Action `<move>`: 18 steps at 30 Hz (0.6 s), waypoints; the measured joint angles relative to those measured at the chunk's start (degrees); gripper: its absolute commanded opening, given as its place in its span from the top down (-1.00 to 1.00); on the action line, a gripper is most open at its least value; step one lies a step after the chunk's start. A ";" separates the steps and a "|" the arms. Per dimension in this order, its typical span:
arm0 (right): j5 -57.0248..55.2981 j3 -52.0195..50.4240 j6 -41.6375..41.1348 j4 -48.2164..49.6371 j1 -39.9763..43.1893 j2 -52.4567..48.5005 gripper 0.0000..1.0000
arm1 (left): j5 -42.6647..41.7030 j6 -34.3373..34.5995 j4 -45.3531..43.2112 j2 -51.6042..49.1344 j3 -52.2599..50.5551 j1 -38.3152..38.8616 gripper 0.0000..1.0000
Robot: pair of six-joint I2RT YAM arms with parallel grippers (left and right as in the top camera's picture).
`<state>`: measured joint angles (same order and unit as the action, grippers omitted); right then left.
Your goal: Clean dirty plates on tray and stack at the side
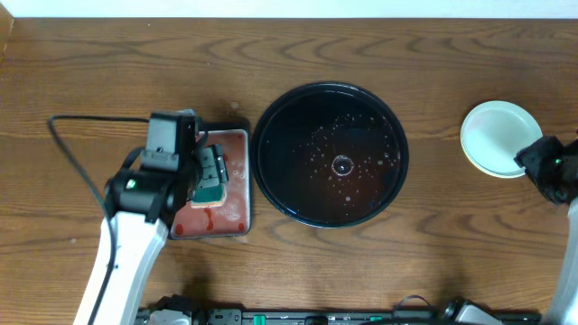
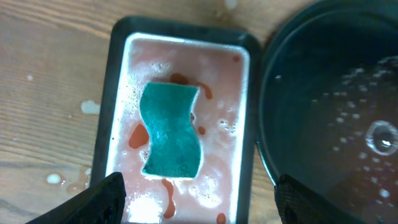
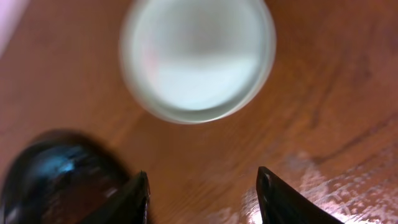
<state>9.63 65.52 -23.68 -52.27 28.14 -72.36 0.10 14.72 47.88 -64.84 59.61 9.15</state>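
The black round tray (image 1: 330,153) sits mid-table, holding only water drops and no plate. The plates (image 1: 495,135) lie on the wood at the far right, a mint-white one on top with a yellowish edge showing beneath it. In the right wrist view the top plate (image 3: 198,59) is blurred and looks clean. My right gripper (image 1: 540,162) (image 3: 202,193) hovers just in front of the plates, open, with bare wood between its fingers. My left gripper (image 1: 206,173) (image 2: 202,199) hangs open over a teal sponge (image 2: 171,130), not touching it.
The sponge lies in a small rectangular black-rimmed tray (image 2: 118,93) of pinkish soapy water with red streaks, just left of the round tray (image 2: 336,112). Water drops dot the wood beside it. A black cable (image 1: 72,153) loops at the left.
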 measured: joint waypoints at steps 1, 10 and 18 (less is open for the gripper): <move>0.13 0.24 0.24 -2.01 -1.70 3.13 -0.06 | -0.50 -0.26 0.28 1.79 0.00 0.02 -0.55; -0.92 -3.08 2.47 -12.13 -23.43 33.42 -0.03 | -11.34 -6.25 10.40 23.12 -1.22 1.86 -0.55; -3.32 -12.68 2.51 -16.02 -27.76 53.79 -0.99 | -15.56 -5.35 10.78 43.17 -13.22 3.41 -0.55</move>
<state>6.31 52.84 -21.17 -68.29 0.38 -18.57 -15.46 9.37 58.65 -21.67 46.39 12.56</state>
